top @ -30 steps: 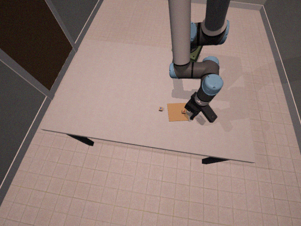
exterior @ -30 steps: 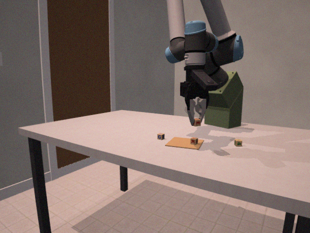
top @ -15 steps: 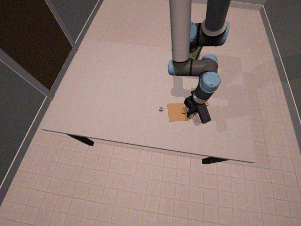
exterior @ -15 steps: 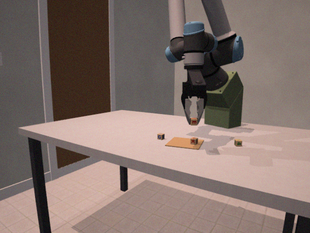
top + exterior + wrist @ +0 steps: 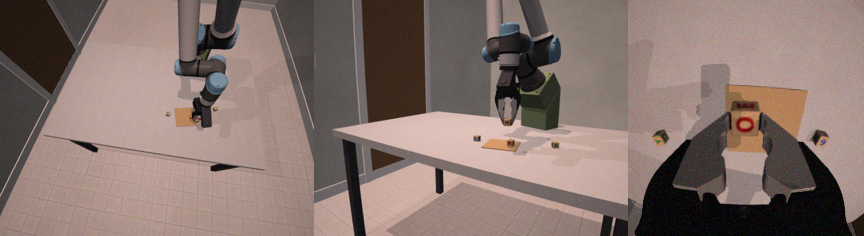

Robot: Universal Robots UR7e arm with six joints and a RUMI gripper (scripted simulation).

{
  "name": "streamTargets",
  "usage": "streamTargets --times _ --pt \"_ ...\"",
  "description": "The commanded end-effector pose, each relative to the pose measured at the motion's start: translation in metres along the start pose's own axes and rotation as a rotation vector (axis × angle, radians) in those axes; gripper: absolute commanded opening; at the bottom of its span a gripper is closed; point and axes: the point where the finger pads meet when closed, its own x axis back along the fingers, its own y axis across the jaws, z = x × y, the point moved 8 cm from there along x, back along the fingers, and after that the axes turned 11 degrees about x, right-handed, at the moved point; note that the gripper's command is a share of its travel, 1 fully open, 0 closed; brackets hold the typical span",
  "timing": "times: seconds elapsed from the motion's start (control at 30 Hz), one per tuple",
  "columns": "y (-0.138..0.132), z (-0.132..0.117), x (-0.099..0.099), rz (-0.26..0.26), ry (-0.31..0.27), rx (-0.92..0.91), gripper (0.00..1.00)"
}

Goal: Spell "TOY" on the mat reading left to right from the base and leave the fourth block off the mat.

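Observation:
My gripper point(image 5: 507, 121) is shut on a wooden block point(image 5: 507, 122) and holds it well above the table, over the right part of the orange mat point(image 5: 500, 144). In the wrist view the held block point(image 5: 745, 124) shows a red O toward the camera, with the mat point(image 5: 773, 112) below it. A second block with a red letter point(image 5: 510, 142) sits on the mat near its right edge; the wrist view does not show it. A block with a blue letter point(image 5: 476, 138) lies on the table left of the mat. A block with a green letter point(image 5: 555, 144) lies on the table right of the mat.
The green robot base point(image 5: 540, 105) stands behind the mat. The blue-letter block point(image 5: 167, 113) and the green-letter block point(image 5: 215, 108) each lie a short way off the mat point(image 5: 185, 116). The table's front edge runs well in front of the mat.

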Motion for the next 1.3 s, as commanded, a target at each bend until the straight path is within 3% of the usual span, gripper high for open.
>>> streamTargets --times 0.0,1.27 --pt "0.003 -0.005 0.001 -0.003 0.0 -0.139 0.05" --pt "0.019 -0.045 0.002 -0.005 0.01 -1.033 0.05"
